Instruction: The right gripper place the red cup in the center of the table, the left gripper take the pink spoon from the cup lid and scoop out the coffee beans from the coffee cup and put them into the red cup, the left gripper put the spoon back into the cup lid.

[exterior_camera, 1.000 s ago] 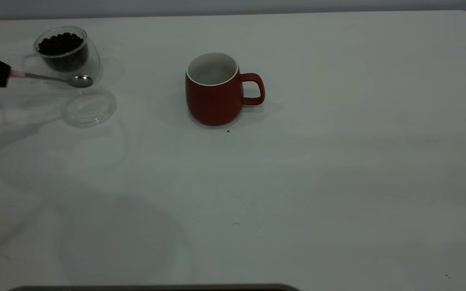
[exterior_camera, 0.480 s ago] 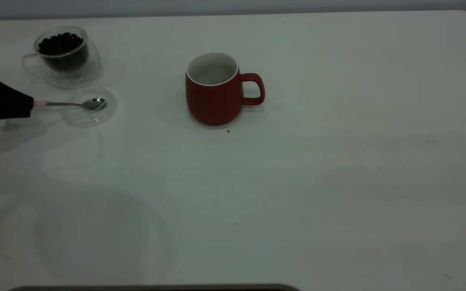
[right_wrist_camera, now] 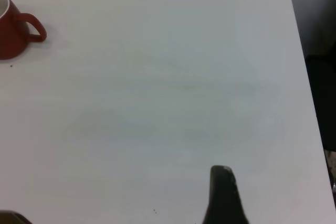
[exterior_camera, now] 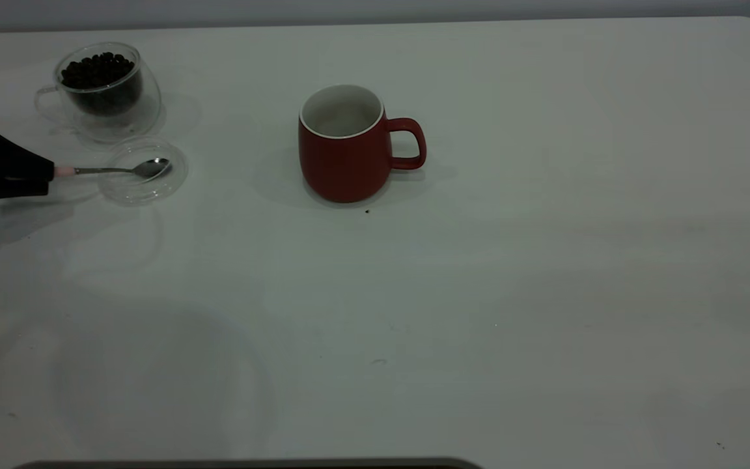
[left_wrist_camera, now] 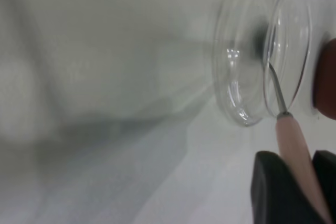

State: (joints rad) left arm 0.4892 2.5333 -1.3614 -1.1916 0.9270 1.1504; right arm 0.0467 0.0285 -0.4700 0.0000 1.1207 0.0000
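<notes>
The red cup point(exterior_camera: 344, 146) stands upright near the middle of the table point(exterior_camera: 544, 260), handle to the right; it also shows in the right wrist view point(right_wrist_camera: 10, 30). My left gripper point(exterior_camera: 46, 174) is at the far left, opening around the pink spoon's pink handle point(left_wrist_camera: 299, 156) to let it go. The spoon's metal bowl lies over the clear cup lid point(exterior_camera: 144, 185), which also shows in the left wrist view point(left_wrist_camera: 252, 61). The coffee cup point(exterior_camera: 105, 111) with coffee beans point(exterior_camera: 97, 68) stands just behind the lid. My right gripper point(right_wrist_camera: 115, 190) is open and empty over the table's right side, outside the exterior view.
The table's right edge point(right_wrist_camera: 307, 103) runs close to my right gripper. A tiny dark speck point(exterior_camera: 367, 211) lies in front of the red cup. A dark strip point(exterior_camera: 251, 464) runs along the near edge.
My left gripper has carried the spoon from beside the coffee cup toward the front and down, so its bowl now lies over the cup lid. Over the last half second it barely moved.
</notes>
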